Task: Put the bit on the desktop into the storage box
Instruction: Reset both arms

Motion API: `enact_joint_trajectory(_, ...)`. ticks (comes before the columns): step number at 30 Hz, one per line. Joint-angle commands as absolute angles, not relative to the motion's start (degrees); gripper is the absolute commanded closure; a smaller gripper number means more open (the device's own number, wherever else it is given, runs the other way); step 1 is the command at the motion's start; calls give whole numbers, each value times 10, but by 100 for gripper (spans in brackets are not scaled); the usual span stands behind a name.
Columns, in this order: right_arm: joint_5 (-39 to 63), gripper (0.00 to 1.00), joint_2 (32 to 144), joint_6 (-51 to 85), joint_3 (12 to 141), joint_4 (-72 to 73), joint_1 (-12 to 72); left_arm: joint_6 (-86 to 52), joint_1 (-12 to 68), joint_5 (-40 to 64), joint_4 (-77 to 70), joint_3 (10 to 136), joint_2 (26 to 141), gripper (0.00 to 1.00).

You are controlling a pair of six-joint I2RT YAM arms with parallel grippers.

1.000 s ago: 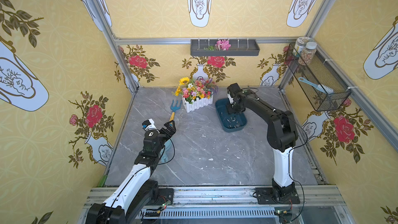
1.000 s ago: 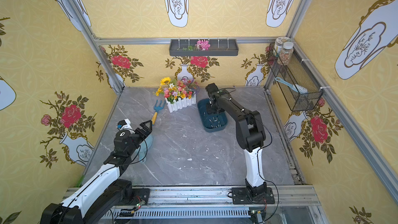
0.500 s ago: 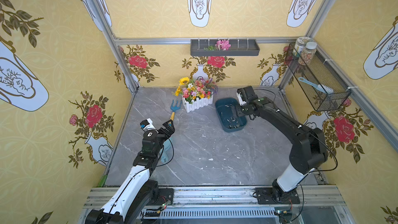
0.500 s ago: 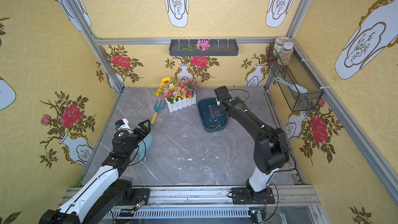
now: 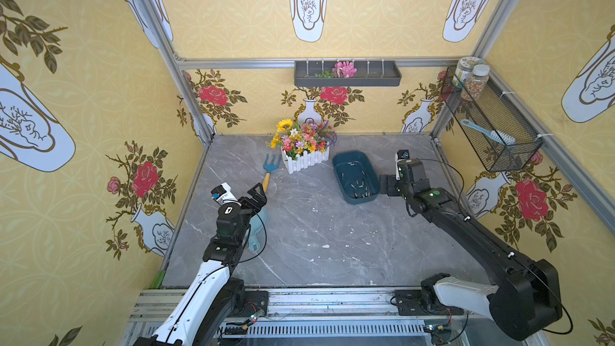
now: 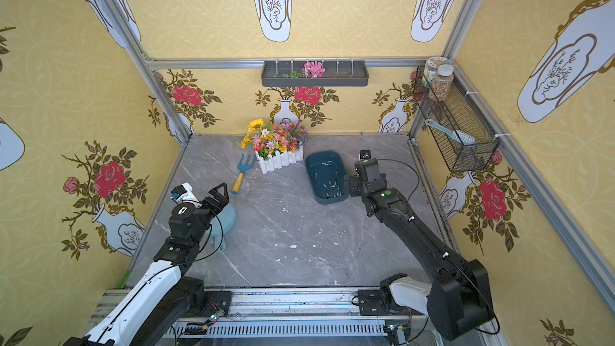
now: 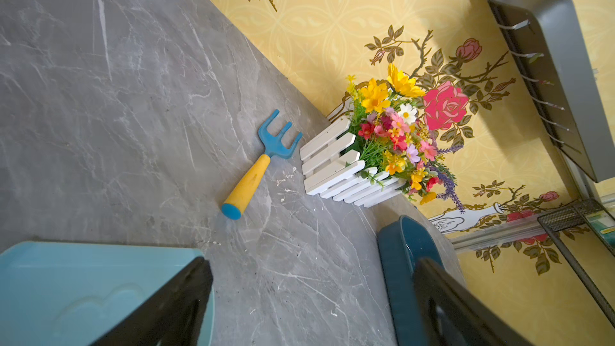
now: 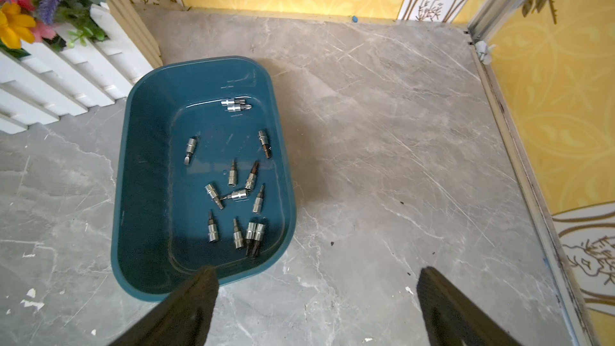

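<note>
The dark teal storage box (image 5: 355, 176) (image 6: 326, 177) (image 8: 149, 174) sits on the grey marble desktop (image 5: 316, 228), right of the flower planter. Several silver bits (image 8: 233, 174) lie loose on its floor. No bit shows on the bare desktop itself. My right gripper (image 5: 386, 185) (image 6: 352, 185) (image 8: 317, 277) hovers just right of the box's near end, open and empty, with only desktop between its fingers. My left gripper (image 5: 256, 194) (image 6: 218, 194) (image 7: 312, 262) hangs open and empty at the left, above a pale blue scoop.
The pale blue scoop (image 5: 258, 224) (image 7: 83, 287) lies under the left arm. A blue and yellow rake (image 5: 270, 169) (image 7: 263, 158) rests beside the white flower planter (image 5: 304, 158). A grey wall tray (image 5: 347, 73) and a wire basket (image 5: 489, 121) hang on the walls.
My right arm has drawn back from above the storage box to its right side, and its jaws have opened wider. The left arm has hardly moved.
</note>
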State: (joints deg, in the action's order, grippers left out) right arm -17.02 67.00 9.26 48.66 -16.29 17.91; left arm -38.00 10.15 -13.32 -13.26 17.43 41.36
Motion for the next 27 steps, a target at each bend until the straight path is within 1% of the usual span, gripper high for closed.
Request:
enact_joint_trajectory(1,-215,3,630,115,439,-61,174,-368,102,-158,-125,166,394,0)
enact_joint_trajectory(9,-259,3,567,79,310,81,160,-348,102,-206,-119,151,354,0)
enact_joint_trajectory(14,-309,3,554,47,207,228,159,-330,102,-242,-137,129,347,0)
enact_joint_trajectory(17,-312,3,562,49,153,313,152,-306,101,-255,-180,105,348,0)
enact_joint_trajectory(20,-305,3,585,43,130,370,148,-279,102,-261,-204,95,350,0)
enact_joint_trajectory(24,-284,3,604,17,139,381,145,-247,101,-271,-230,81,352,0)
enact_joint_trajectory(27,-281,3,616,3,153,360,143,-250,101,-286,-240,74,349,0)
